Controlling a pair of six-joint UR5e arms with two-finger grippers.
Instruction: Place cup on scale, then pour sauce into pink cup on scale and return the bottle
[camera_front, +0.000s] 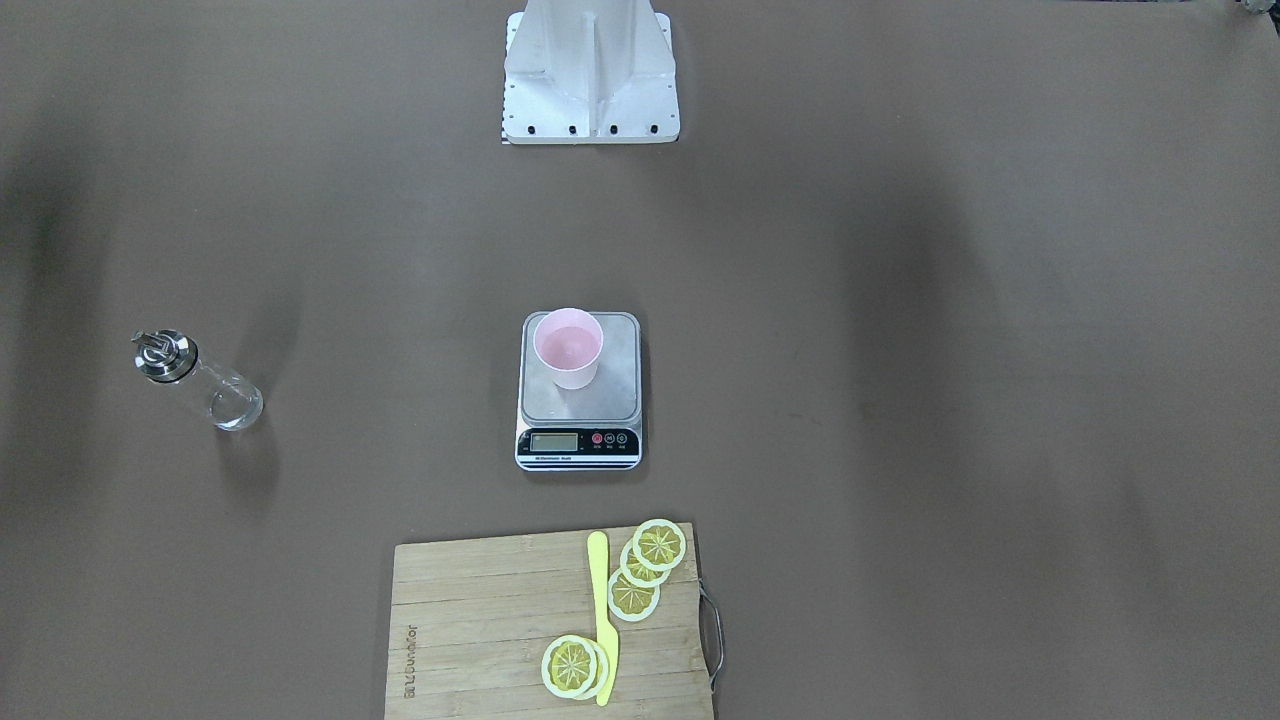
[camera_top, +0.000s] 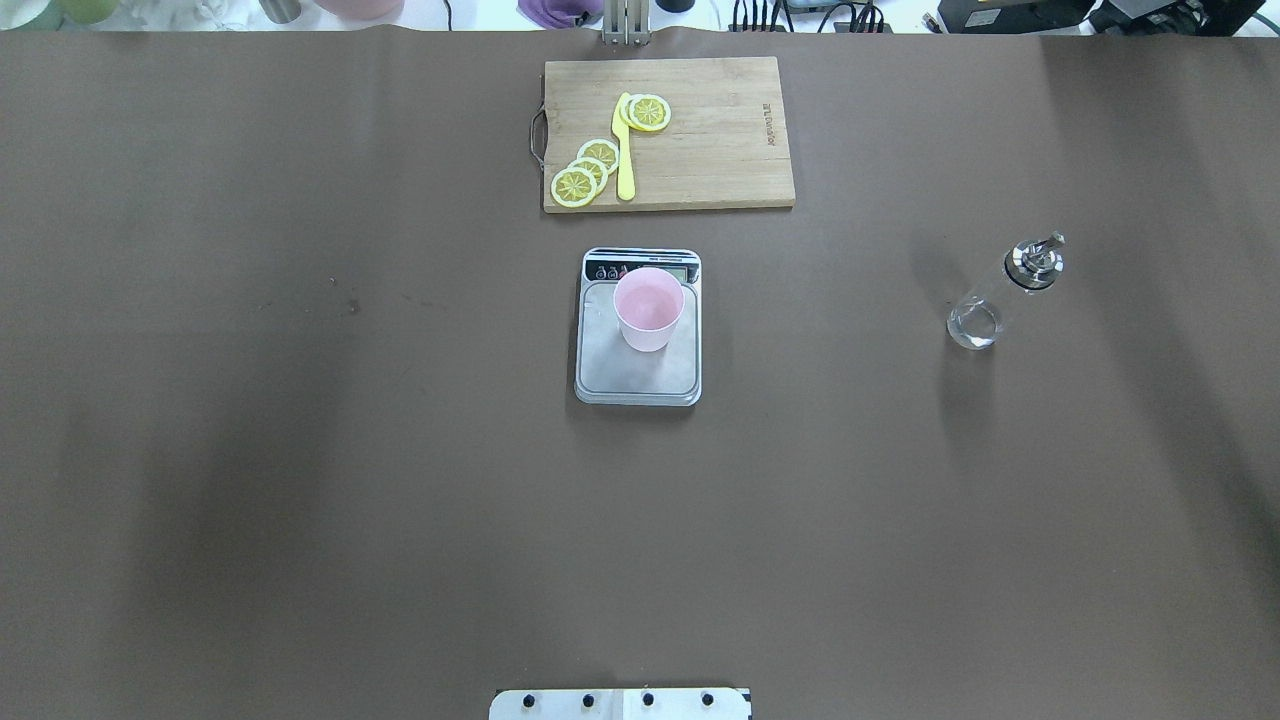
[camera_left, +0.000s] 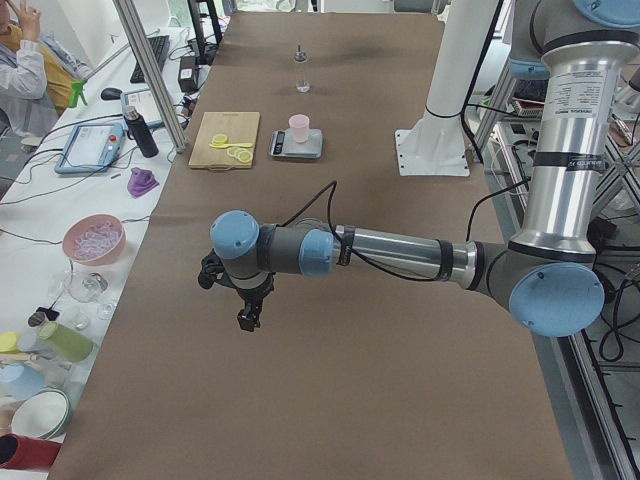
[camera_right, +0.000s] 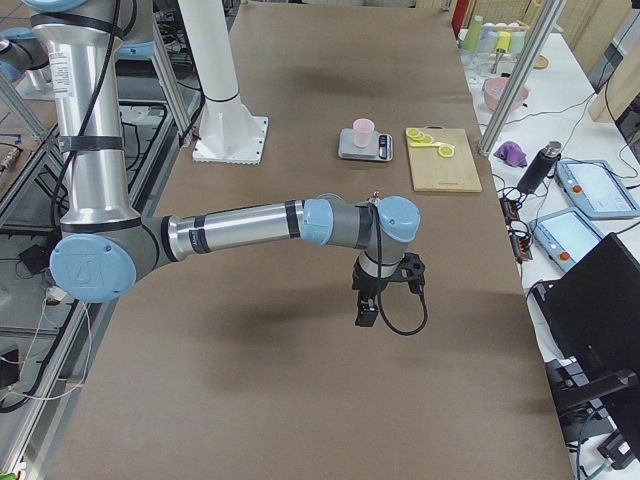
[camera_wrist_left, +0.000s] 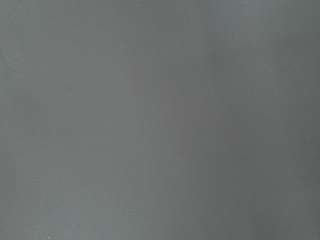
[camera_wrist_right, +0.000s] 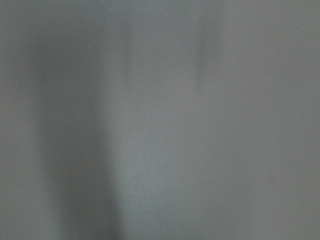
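The left gripper (camera_left: 244, 320) hangs from the near arm in the exterior left view. It points down above bare brown table (camera_top: 300, 450) and touches nothing. No other view shows it, so I cannot tell whether its fingers are spread or pressed together. Nothing can be seen held in it. The left wrist camera shows only blurred table surface.

The right gripper (camera_right: 365, 318) hangs the same way from the near arm in the exterior right view, pointing down and clear of the tabletop, with a black cable looping beside it. Here too I cannot tell how far apart the fingers stand, and the right wrist camera gives only a grey blur.

Both tools are well apart from the task's things. The scale (camera_front: 610, 400) lies at the table's middle, between the two grippers and far from each. The cup (camera_front: 568, 350) stands upright on its steel platform, near the middle. The bottle (camera_front: 200, 382) stands on the table on the right gripper's side of the scale, well apart from it, with its silver spout cap on.

Past the scale from the robot lies a wooden cutting board (camera_front: 480, 610). It bears lemon slices (camera_front: 659, 544) and a yellow knife (camera_front: 602, 620).
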